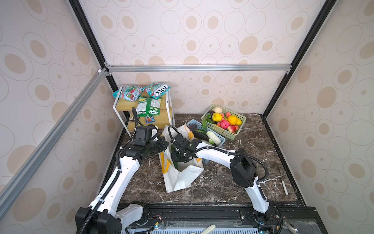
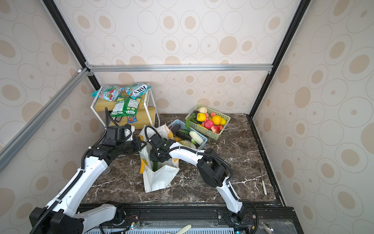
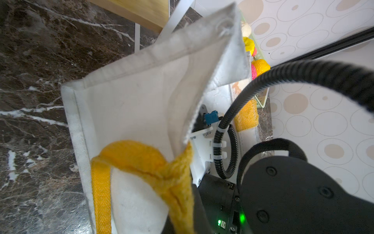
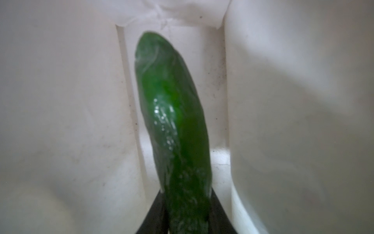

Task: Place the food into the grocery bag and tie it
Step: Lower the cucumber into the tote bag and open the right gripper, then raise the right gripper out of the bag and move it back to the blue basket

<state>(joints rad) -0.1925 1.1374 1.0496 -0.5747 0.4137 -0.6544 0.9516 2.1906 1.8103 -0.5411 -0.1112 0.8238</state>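
White arms (image 1: pixel 126 169), black joints (image 1: pixel 241 170), ribbed cables (image 3: pixel 315 69)

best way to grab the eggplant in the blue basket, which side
Across its slim middle, from straight above: the eggplant lies flat atop the pile in the blue basket, and the white cabbage beside it likely blocks a sideways approach.

Walls (image 1: pixel 202 30): pale wallpaper w/ beige ovals, alu frame bars (image 1: pixel 198 67). Tabletop (image 1: pixel 242 182) dark brown marble, white veins. Wood 2-tier shelf (image 1: pixel 162 119), white metal frame, back-left corner.
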